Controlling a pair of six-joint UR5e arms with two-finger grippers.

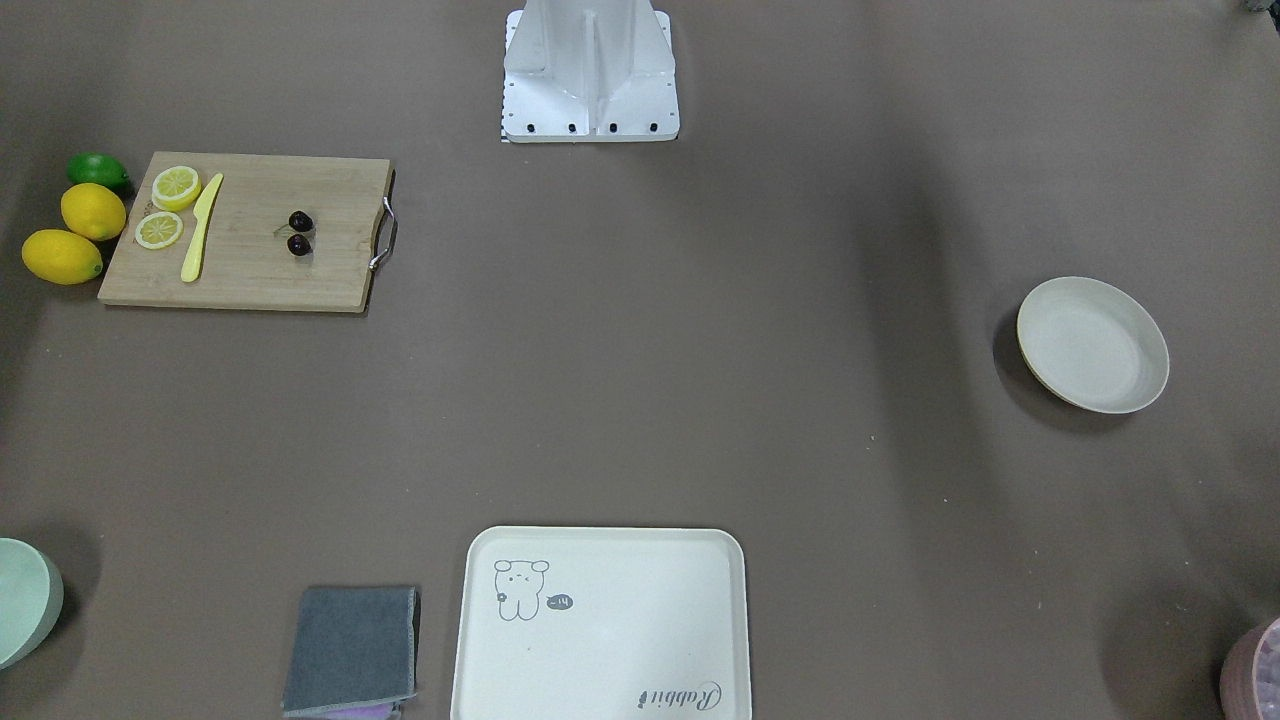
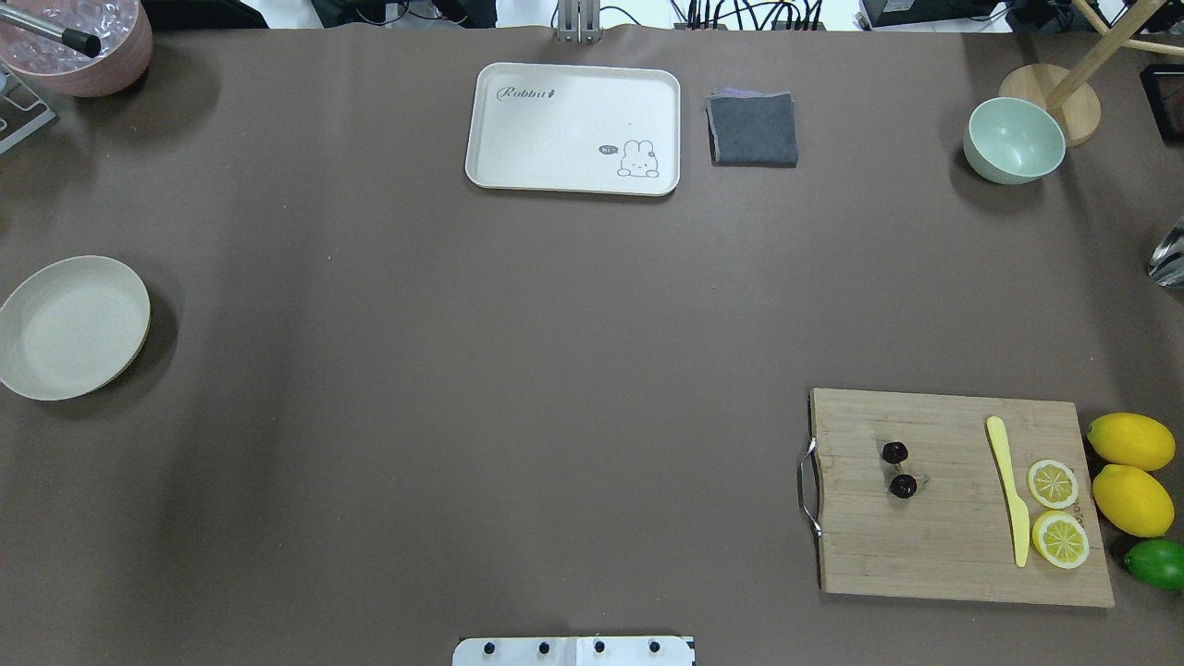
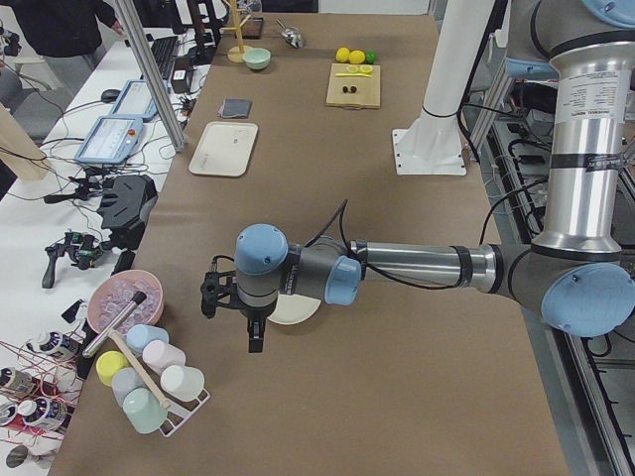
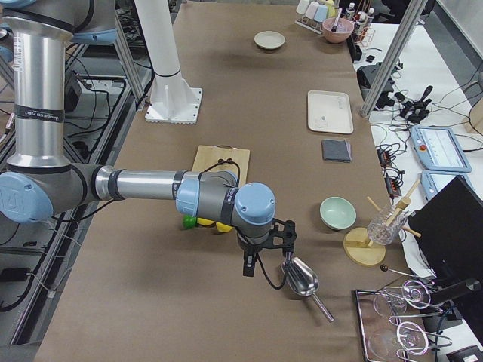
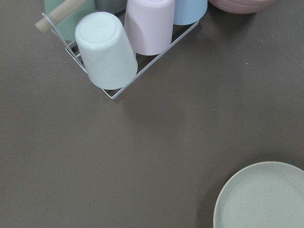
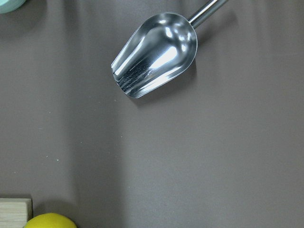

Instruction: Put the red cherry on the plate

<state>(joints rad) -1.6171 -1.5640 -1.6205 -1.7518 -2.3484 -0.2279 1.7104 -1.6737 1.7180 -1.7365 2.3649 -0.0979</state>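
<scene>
The red cherry (image 1: 300,232) (image 2: 898,469), two dark glossy fruits on thin stems, lies on the wooden cutting board (image 2: 925,536) on my right side. The cream plate (image 1: 1092,345) (image 2: 69,326) sits far off at the table's left end and holds nothing; its rim (image 5: 266,197) shows in the left wrist view. My left gripper (image 3: 238,312) hovers beside the plate, near the cup rack. My right gripper (image 4: 264,253) hangs past the lemons, over a metal scoop (image 6: 156,52). Both grippers show only in the side views, so I cannot tell whether they are open or shut.
On the board lie a yellow knife (image 2: 1008,490) and two lemon slices (image 2: 1054,483); two lemons (image 2: 1130,441) and a lime (image 2: 1156,562) sit beside it. Far side: cream tray (image 2: 573,102), grey cloth (image 2: 752,129), mint bowl (image 2: 1014,141), pink bowl (image 2: 83,37). A cup rack (image 5: 107,47) stands near the plate.
</scene>
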